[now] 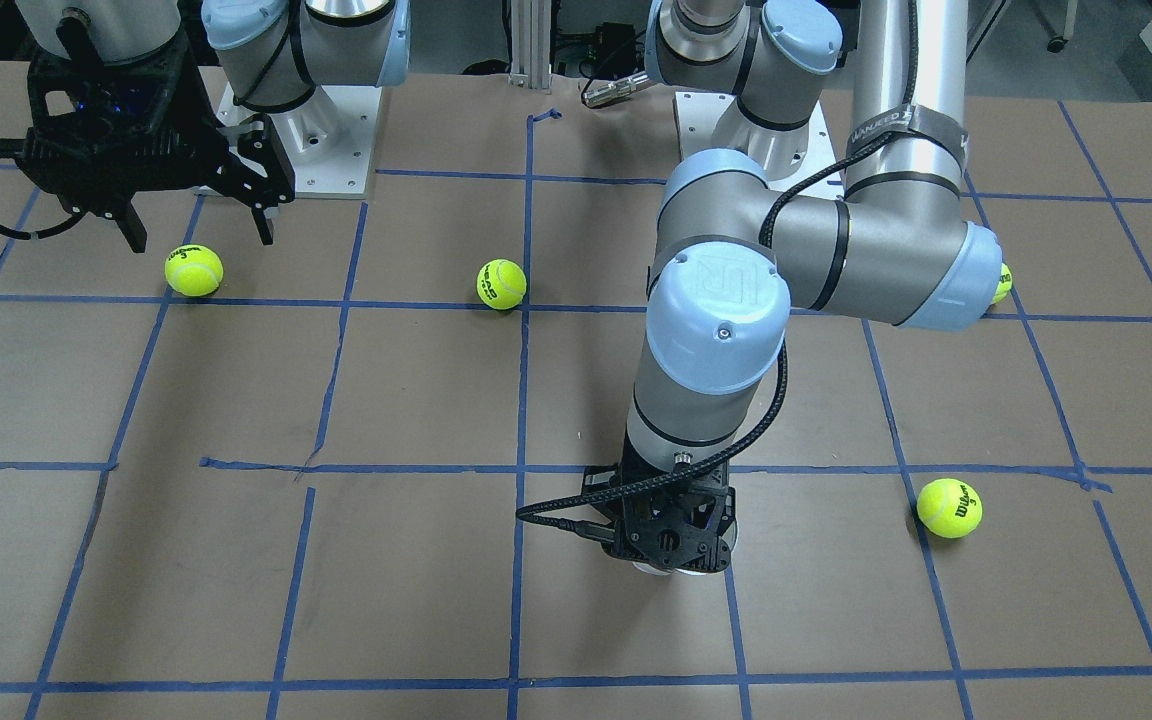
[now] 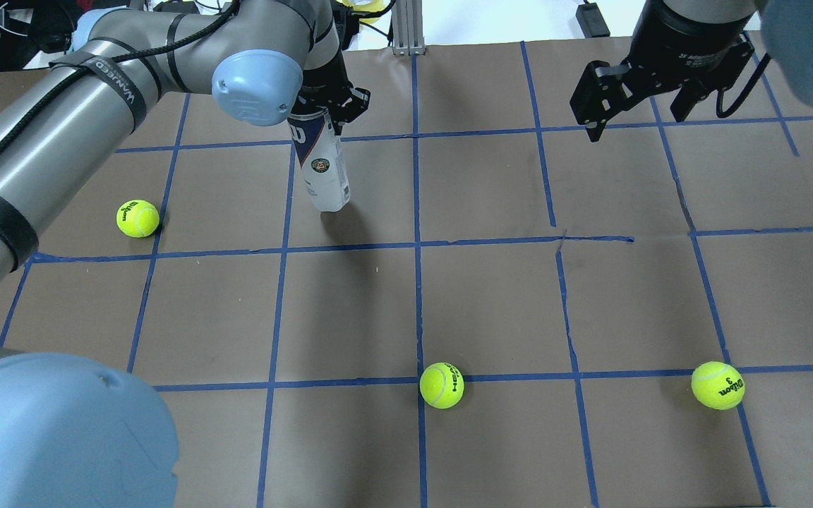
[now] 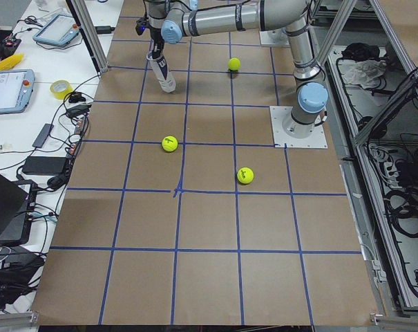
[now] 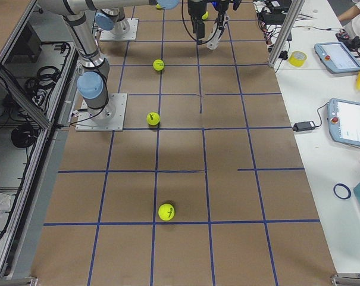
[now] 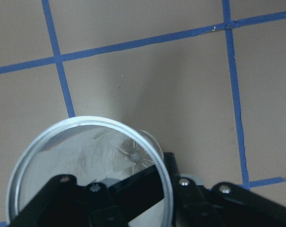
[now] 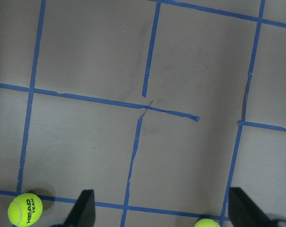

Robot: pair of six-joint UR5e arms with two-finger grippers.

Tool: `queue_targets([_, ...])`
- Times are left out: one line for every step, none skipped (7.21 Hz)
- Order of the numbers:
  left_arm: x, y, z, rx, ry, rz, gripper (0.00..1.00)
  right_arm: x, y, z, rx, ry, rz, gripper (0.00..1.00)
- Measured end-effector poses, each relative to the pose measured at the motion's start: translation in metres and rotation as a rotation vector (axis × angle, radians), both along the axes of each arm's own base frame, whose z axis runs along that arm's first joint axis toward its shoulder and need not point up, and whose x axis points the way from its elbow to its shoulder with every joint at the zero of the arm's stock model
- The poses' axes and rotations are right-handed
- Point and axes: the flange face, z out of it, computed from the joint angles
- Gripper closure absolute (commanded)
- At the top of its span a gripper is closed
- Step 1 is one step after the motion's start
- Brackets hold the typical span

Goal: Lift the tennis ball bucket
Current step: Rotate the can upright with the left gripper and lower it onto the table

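The tennis ball bucket [image 2: 322,166] is a clear can with a white and navy label, standing nearly upright a little left of the middle of the table. My left gripper [image 2: 322,116] is shut on its top rim. In the left wrist view the left gripper [image 5: 165,163] has one finger inside the open rim [image 5: 43,142] and one outside. In the front view the left gripper [image 1: 671,540] hides nearly all of the can. I cannot tell whether the can's base touches the table. My right gripper [image 2: 636,123] is open and empty, high at the far right, and also shows in the front view [image 1: 198,238].
Yellow-green tennis balls lie on the brown, blue-taped table [image 2: 491,303]: one at the left [image 2: 137,218], one near the middle front [image 2: 442,385], one at the right [image 2: 718,385]. Another ball [image 1: 1001,283] peeks out behind the left arm's elbow.
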Motion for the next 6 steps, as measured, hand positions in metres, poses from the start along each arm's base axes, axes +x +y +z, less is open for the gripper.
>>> queue_targets([-0.001,-0.003,-0.007,-0.012,0.001,0.003,0.72,0.0,0.0,0.0,0.0,0.0,0.0,0.0])
queue_targets([-0.001,-0.005,-0.013,-0.018,0.003,0.01,0.36,0.0,0.0,0.0,0.0,0.001,0.0,0.0])
queue_targets([-0.001,-0.006,-0.016,-0.02,0.009,0.022,0.0,0.0,0.0,0.0,0.0,0.0,0.0,0.0])
queue_targets([-0.003,-0.005,-0.014,-0.021,0.02,0.041,0.0,0.0,0.0,0.0,0.001,0.0,-0.001,0.0])
queue_targets([-0.005,-0.003,-0.009,-0.023,0.033,0.065,0.0,0.0,0.0,-0.001,0.002,0.0,-0.002,0.0])
queue_targets([-0.007,0.003,0.005,-0.025,0.04,0.074,0.0,0.0,0.0,-0.001,0.002,0.0,-0.002,0.0])
